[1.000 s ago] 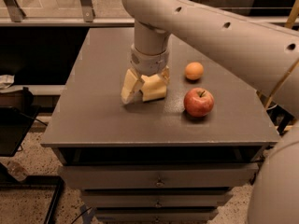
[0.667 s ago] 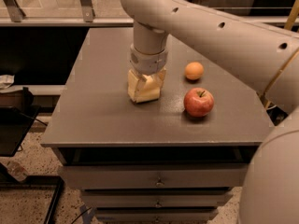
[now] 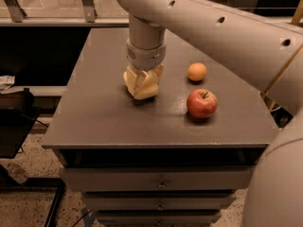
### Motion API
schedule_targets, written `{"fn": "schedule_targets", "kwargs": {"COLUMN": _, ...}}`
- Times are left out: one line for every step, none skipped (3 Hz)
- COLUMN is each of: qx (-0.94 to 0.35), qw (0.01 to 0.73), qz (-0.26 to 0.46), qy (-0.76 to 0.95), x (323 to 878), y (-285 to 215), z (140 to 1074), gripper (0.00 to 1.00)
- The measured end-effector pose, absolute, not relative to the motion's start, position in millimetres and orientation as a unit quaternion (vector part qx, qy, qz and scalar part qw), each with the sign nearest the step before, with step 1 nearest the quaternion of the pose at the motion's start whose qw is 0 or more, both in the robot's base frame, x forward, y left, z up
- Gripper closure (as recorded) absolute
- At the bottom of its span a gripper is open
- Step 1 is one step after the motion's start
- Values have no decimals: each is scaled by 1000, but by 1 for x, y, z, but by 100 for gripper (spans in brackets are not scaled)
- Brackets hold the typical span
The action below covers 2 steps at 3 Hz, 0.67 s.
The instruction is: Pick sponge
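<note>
Gripper mid-table on the dark grey flat-topped drawer table, clamped on pale yellow foam sponge block. Small round orange fruit to its right. Round red apple in front of that fruit, nearer the front-right corner.

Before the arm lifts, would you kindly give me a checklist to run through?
1. The tool is down at the table: ok.
2. The tool is shut on the sponge: ok.
3. The grip is centred on the sponge: cannot tell.
4. The orange lies apart from the tool: ok.
5. The apple lies apart from the tool: ok.
</note>
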State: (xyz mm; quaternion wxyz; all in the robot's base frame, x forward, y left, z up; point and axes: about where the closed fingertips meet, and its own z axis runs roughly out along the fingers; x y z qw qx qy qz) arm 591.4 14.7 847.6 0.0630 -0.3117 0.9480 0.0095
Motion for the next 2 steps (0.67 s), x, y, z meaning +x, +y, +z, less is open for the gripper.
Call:
{"fn": "schedule_targets", "kwargs": {"qx": -335, "qw": 97, "qz": -4, "qy": 937, "x": 584, "y": 22, "z": 882, "gripper": 100}}
{"fn": "schedule_targets", "kwargs": {"qx": -358, "qw": 124, "qz": -2, "qy": 925, "x": 578, "y": 27, "z": 901, "gripper": 100}}
